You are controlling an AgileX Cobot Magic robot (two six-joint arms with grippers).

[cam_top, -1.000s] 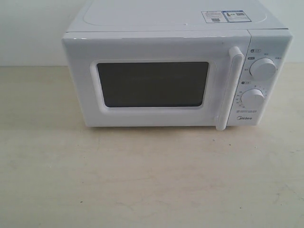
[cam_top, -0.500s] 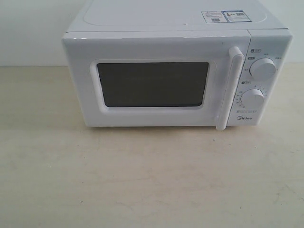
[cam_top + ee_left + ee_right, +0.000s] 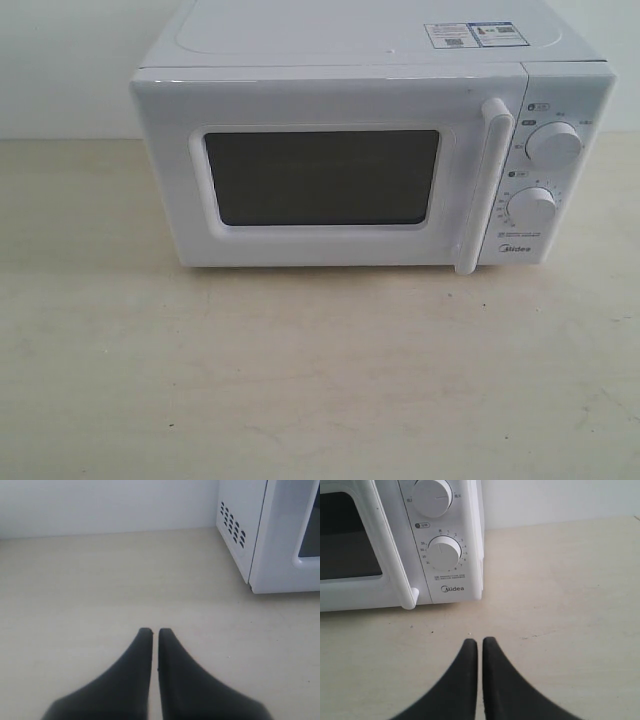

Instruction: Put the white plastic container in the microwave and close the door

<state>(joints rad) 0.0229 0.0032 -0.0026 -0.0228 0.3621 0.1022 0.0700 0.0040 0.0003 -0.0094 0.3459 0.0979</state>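
The white microwave (image 3: pixel 370 150) stands at the back of the pale table, its door (image 3: pixel 320 175) closed, dark window facing front and vertical bar handle (image 3: pixel 485 185) beside two round knobs. The white plastic container is out of view. My left gripper (image 3: pixel 155 630) is shut and empty over bare table, with the microwave's vented side (image 3: pixel 235 525) ahead of it. My right gripper (image 3: pixel 480 640) is shut and empty, low over the table in front of the microwave's knob panel (image 3: pixel 442 552). Neither gripper appears in the exterior view.
A white wall runs behind the table. The beige tabletop (image 3: pixel 300 370) stretches in front of the microwave and to both sides of it (image 3: pixel 100 580).
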